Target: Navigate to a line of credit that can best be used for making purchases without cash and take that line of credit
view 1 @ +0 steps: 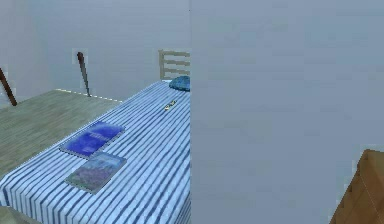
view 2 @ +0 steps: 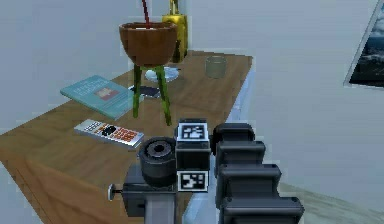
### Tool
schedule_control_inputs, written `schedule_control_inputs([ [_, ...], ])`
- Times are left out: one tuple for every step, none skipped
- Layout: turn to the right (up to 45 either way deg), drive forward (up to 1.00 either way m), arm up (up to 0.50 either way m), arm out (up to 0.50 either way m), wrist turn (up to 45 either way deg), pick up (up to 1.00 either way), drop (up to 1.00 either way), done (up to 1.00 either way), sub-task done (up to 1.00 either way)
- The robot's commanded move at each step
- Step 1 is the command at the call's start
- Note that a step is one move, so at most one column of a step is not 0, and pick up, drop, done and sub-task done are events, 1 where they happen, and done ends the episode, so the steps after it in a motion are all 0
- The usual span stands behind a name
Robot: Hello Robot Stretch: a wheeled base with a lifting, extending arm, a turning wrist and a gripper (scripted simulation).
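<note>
In the arm side view my arm rises from the bottom edge, and its two white marker squares (view 2: 192, 155) stand at the far end. Left of them is the gripper (view 2: 138, 183), low against the near edge of a wooden table (view 2: 60, 150). I cannot tell whether it holds anything. On the table lie a teal book (view 2: 98, 92) and a white remote with coloured buttons (view 2: 108, 131). A small dark flat thing (view 2: 147, 92) lies between the legs of a green plant stand. Nothing here has the plain shape of a card.
The table also bears a brown pot on the green stand (view 2: 148, 45), a yellow bottle (view 2: 176, 22) and a glass (view 2: 215, 67). A framed picture (view 2: 366, 55) hangs at the right. The forward view has a striped bed (view 1: 150, 150) with two flat blue things (view 1: 93, 138), a near wall (view 1: 290, 100) and the corner of a wooden piece of furniture.
</note>
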Motion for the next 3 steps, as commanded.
schedule_control_inputs([
  [0.0,0.0,0.0,0.0,45.0,0.0,0.0,0.0,0.0],
  [0.0,0.0,0.0,0.0,45.0,0.0,0.0,0.0,0.0],
  [0.0,0.0,0.0,0.0,45.0,0.0,0.0,0.0,0.0],
])
